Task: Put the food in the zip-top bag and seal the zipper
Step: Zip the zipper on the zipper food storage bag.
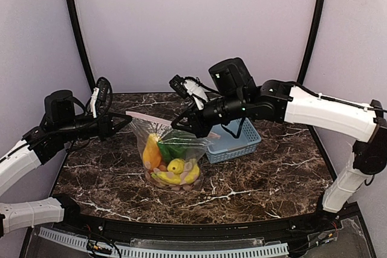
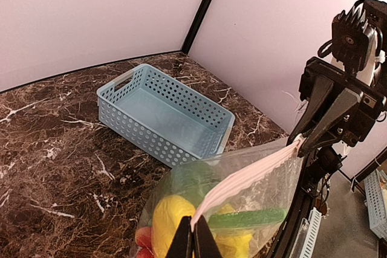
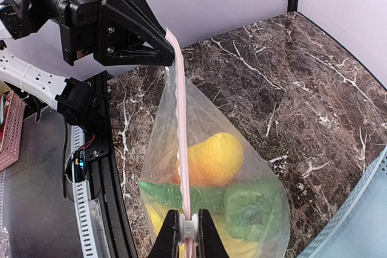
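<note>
The clear zip-top bag (image 1: 172, 149) hangs between my two grippers above the table, with its bottom resting on the table. The food (image 1: 175, 167) is inside it: yellow bananas, an orange piece (image 3: 214, 158), green vegetables (image 3: 251, 206) and small red fruits. My left gripper (image 1: 125, 120) is shut on the left end of the pinkish zipper (image 1: 151, 117), as the left wrist view shows (image 2: 193, 240). My right gripper (image 1: 196, 126) is shut on the zipper's white slider (image 3: 189, 229) at the other end. The zipper (image 3: 181, 125) runs taut between them.
An empty light-blue lattice basket (image 1: 233, 140) stands right of the bag, under my right arm; it also shows in the left wrist view (image 2: 163, 116). A black rail (image 1: 181, 228) runs along the near edge of the dark marble table (image 1: 272, 173).
</note>
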